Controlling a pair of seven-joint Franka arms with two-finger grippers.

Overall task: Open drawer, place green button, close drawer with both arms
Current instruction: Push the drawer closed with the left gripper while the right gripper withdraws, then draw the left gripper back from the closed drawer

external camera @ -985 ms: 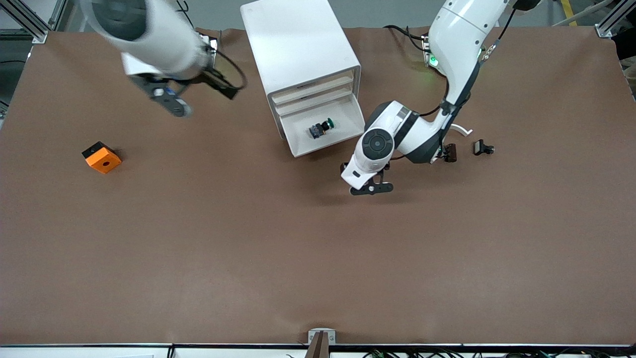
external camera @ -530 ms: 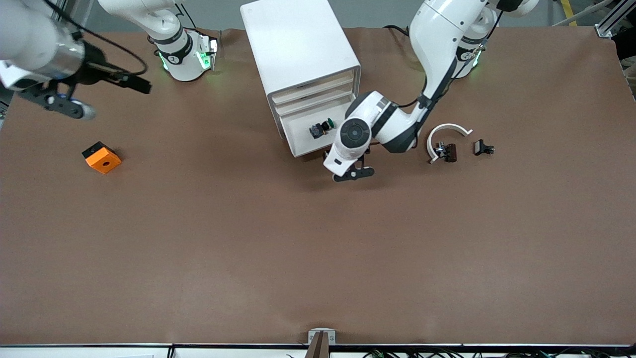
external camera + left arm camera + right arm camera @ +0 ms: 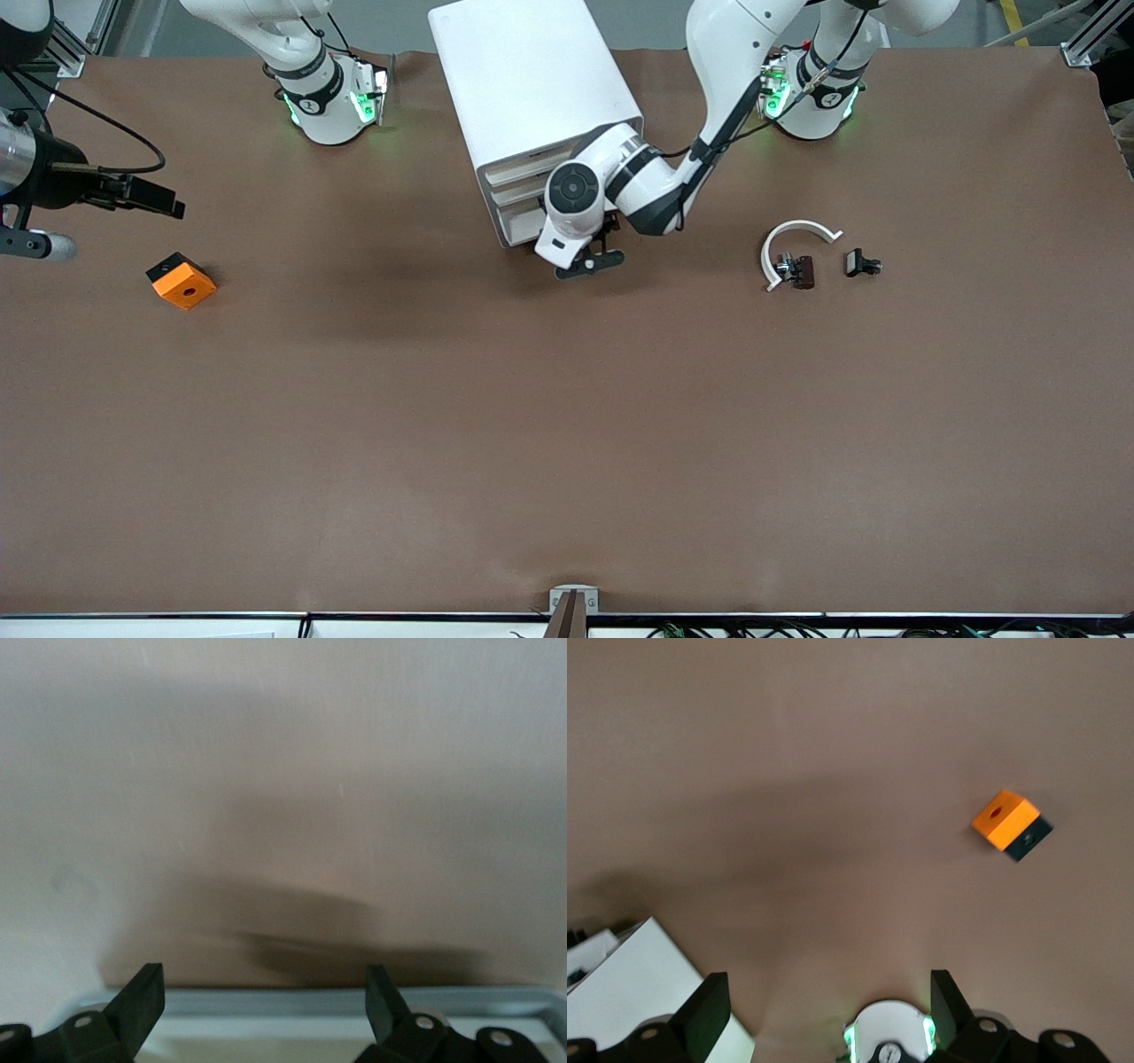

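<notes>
The drawer [image 3: 521,232] looks nearly shut, left gripper [image 3: 589,263] at its front with fingers apart; button unseen; right gripper [image 3: 824,1014], fingers apart, moves above the table [image 3: 567,425].

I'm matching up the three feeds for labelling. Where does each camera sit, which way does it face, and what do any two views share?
Front view: high across the table, facing both arms; shows the white rounded cabinet, left gripper at its drawers, right gripper at the right arm's end.
Left wrist view: looks past its open black fingertips at brown table.
Right wrist view: looks down past its open fingertips.
Shared: the small orange cube with a round hole, right wrist and front.
</notes>
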